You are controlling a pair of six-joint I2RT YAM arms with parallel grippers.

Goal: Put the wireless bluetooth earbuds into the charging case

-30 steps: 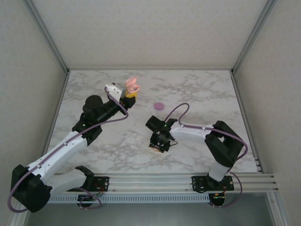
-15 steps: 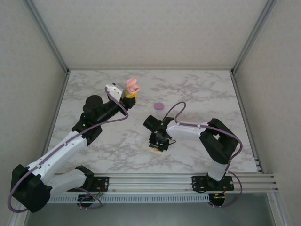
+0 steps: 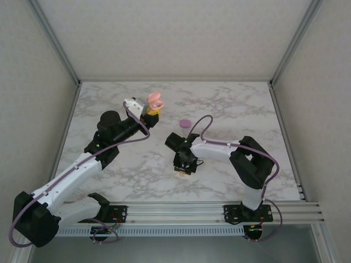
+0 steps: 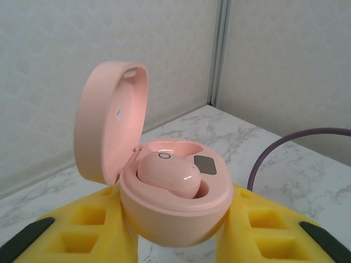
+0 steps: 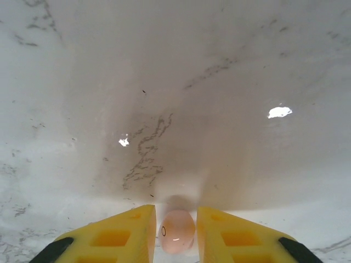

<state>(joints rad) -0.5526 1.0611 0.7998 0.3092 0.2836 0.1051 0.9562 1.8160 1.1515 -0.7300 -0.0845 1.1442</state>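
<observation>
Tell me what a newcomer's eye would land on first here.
The open pink charging case stands out first. It is held up off the table in the left hand at back left, lid up and a seated earbud inside. Next is the right hand, low over the marble table at centre, its yellow fingers flanking a loose pink earbud. A small purple object lies just beyond it.

The yellow fingers [image 5: 118,235] of my right gripper [image 5: 176,216] run off the bottom edge of the wrist view, and I cannot tell whether they touch the pink earbud [image 5: 176,231] between them. The underside of the pink charging case [image 4: 170,213] is hidden between the fingers of my left gripper [image 4: 175,205].
</observation>
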